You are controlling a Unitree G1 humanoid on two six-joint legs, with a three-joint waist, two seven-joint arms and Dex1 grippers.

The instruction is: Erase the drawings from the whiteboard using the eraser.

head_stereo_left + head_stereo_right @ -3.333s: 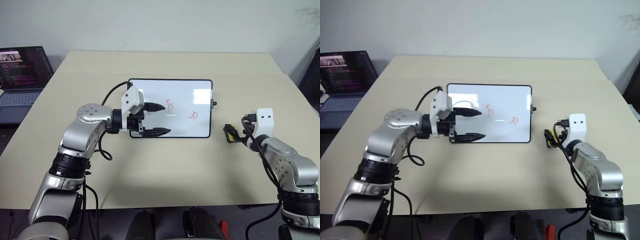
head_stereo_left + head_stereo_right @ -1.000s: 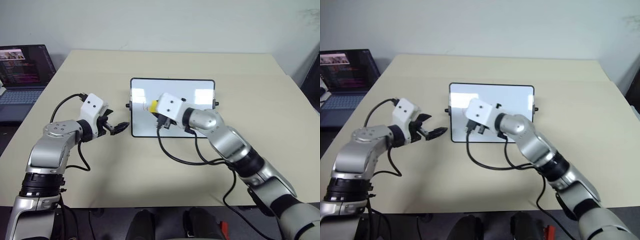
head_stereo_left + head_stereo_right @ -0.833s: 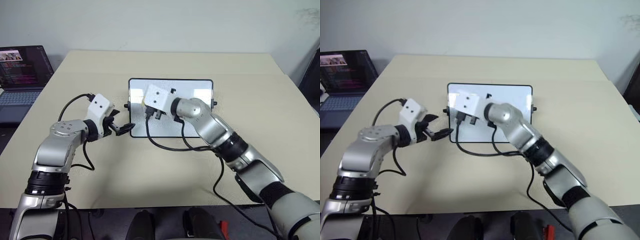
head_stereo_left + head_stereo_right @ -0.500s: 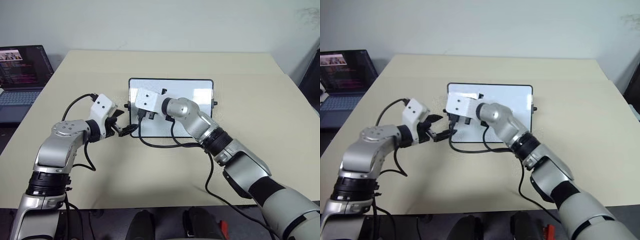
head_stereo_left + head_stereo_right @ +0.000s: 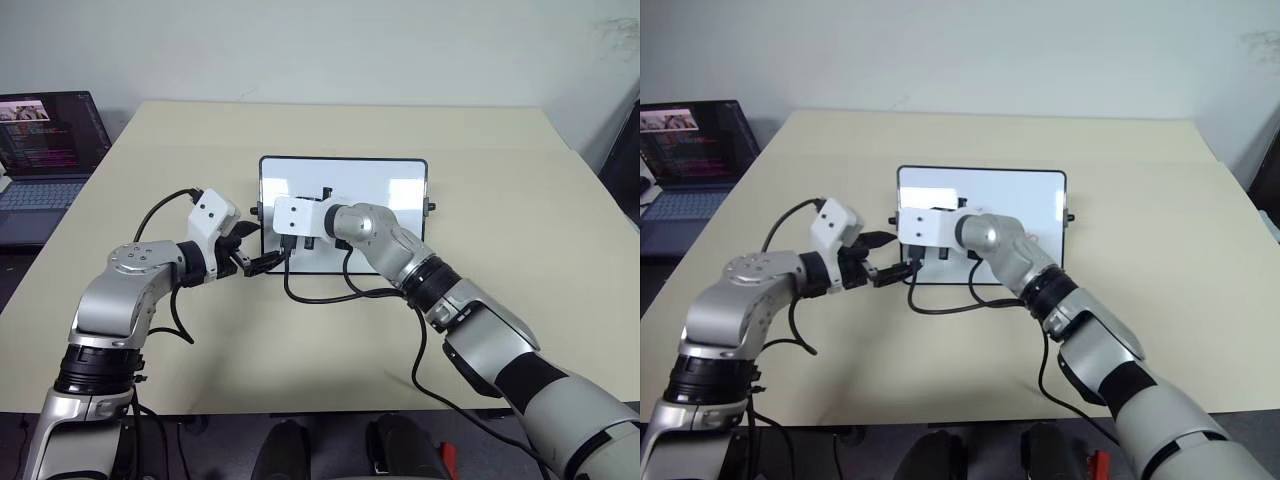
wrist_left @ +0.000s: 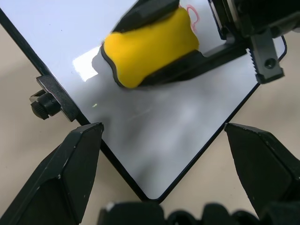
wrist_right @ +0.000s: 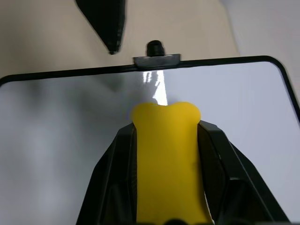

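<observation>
From my head views, the whiteboard [image 5: 343, 214] lies flat in the middle of the desk [image 5: 500, 250], with a laptop [image 5: 45, 150] off at the far left edge. My right arm reaches across the board toward its left side, and my right gripper [image 5: 283, 232] sits over the board's left part, close to the frame. My left gripper [image 5: 252, 250] waits just beside the board's left edge, its jaws spread apart, one black finger pointing at the board's near-left corner. I cannot make out the eraser from up here; the white wrist housing covers it.

In my left wrist view, my own two fingers stand wide open on either side of the board's rounded near corner. The eraser [image 6: 149, 48], yellow with a dark underside, is clamped in my right jaws and lies against the glossy white surface. A small red scribble of the drawings [image 6: 192, 12] peeks out just past the eraser's end. A black knob [image 6: 42, 104] sticks out from the frame.

In my right wrist view, my jaws are closed on the eraser [image 7: 167, 157], gripping it by its long sides. Its rounded end points at the frame's side knob [image 7: 155, 48], and the tip of my left finger [image 7: 107, 21] hangs over the desk beyond the frame.
</observation>
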